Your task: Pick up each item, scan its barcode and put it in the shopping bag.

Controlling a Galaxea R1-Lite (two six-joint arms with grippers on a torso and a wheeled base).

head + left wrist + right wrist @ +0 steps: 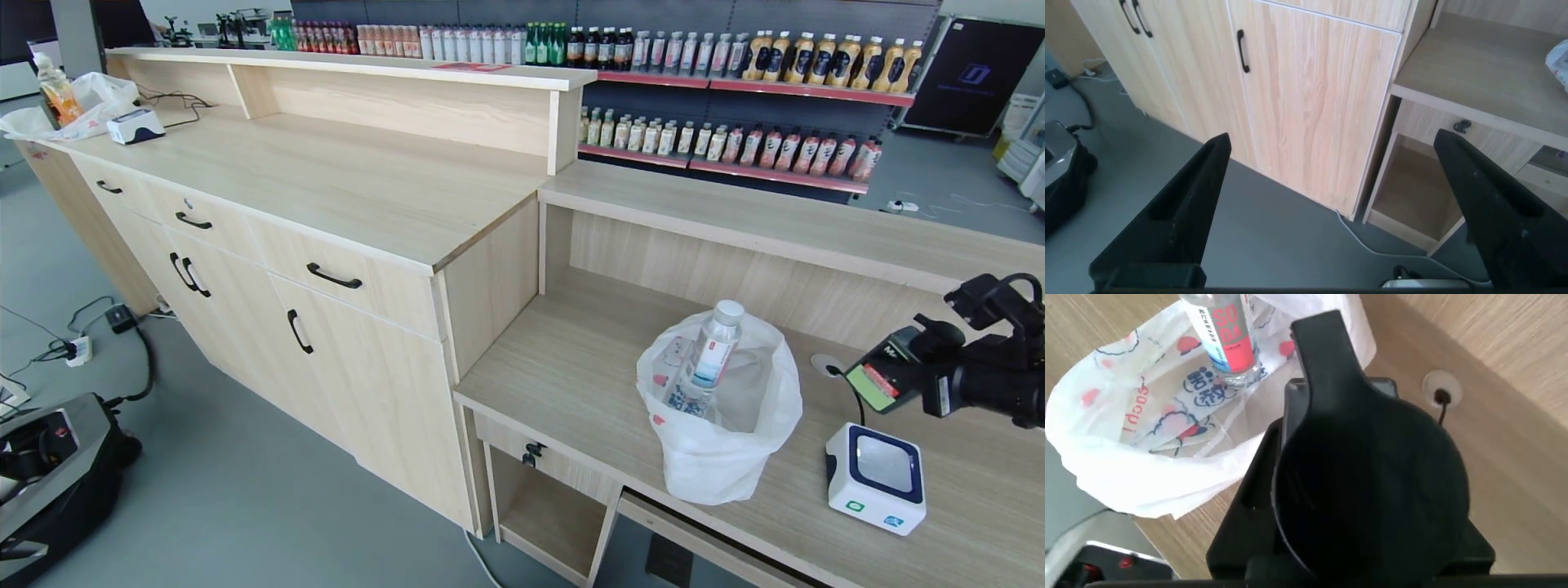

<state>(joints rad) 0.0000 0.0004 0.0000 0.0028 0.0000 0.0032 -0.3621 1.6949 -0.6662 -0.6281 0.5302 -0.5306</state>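
A white shopping bag (718,425) stands open on the low counter (571,359) with a clear bottle (712,347) upright inside it. The same bag (1143,441) and bottle (1221,335) lie under my right wrist. To the right of the bag, a white barcode scanner (875,478) faces up. My right gripper (902,371) hovers above and behind the scanner, shut on a flat dark box (880,380) with a green and red label. That box (1364,465) hides the fingers from the wrist camera. My left gripper (1331,143) hangs open over the floor before the cabinet doors.
A taller counter (326,180) with drawers runs off to the left, carrying a second scanner (135,126) and a bag with a bottle (69,102). Drink shelves (735,90) line the back. A cable grommet (826,364) sits behind the scanner. A dark machine (49,465) stands on the floor.
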